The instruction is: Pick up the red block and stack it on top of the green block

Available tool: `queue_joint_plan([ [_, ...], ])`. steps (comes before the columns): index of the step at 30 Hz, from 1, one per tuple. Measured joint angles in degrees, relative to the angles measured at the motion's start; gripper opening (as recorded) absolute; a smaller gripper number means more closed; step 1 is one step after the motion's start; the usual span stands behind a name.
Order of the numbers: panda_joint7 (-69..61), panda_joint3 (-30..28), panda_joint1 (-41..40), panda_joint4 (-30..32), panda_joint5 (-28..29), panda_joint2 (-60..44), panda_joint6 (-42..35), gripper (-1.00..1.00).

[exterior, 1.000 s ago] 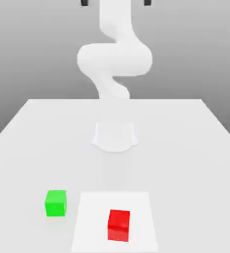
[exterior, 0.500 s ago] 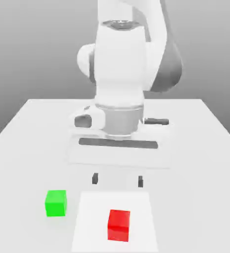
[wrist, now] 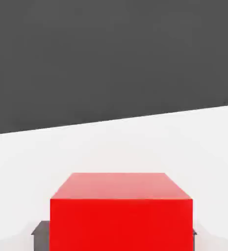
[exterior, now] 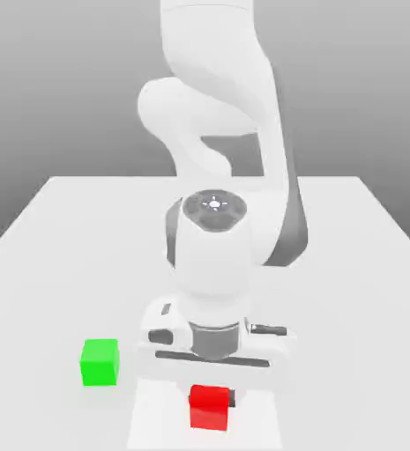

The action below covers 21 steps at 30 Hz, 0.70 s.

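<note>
You have the jaws pinching the red block (exterior: 209, 409) at its sides, or very nearly; the hand view shows a dark tip close against each side. It sits over the white patch (exterior: 250, 427) on the tabletop (exterior: 32, 299). The green block (exterior: 100, 362) stands apart toward the exterior view's left, leaving you room to grip. Lifting straight up should come next, before you carry across.

This is a simulated robot workspace, rendered rather than real: a plain pale tabletop (exterior: 58, 282) with a white robot arm (exterior: 212, 264) standing over it, before a blank grey backdrop (exterior: 49, 88). Plain coloured blocks, green (exterior: 100, 362) at eight o'clock in the exterior view and red (exterior: 209, 409) at six, suggest a test scene.
</note>
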<state>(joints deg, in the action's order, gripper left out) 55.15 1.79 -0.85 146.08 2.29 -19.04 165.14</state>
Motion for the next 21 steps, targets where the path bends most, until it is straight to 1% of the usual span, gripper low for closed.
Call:
queue_joint_plan([
  [5, -0.90, 0.71, -0.53, 1.40, -1.15, 9.06, -7.67, -1.00],
  [6, -2.06, -0.09, -1.51, 2.27, -1.14, 11.09, -8.84, -1.00],
  [7, -3.99, -1.69, -3.22, 3.57, -0.97, 13.12, -9.58, -1.00],
  [11, -13.02, -7.74, -15.11, 9.29, -0.56, 21.27, -11.98, -1.00],
  [13, -16.42, -8.79, -16.44, 11.02, -1.19, 22.12, -11.10, -1.00],
  [18, -19.77, -8.22, -16.49, 11.19, -4.56, 13.37, -2.27, -1.00],
  [19, -20.14, -8.00, -16.62, 11.15, -5.05, 12.16, -1.11, 1.00],
  [21, -20.14, -8.00, -16.62, 11.15, -5.05, 12.16, -1.11, 1.00],
])
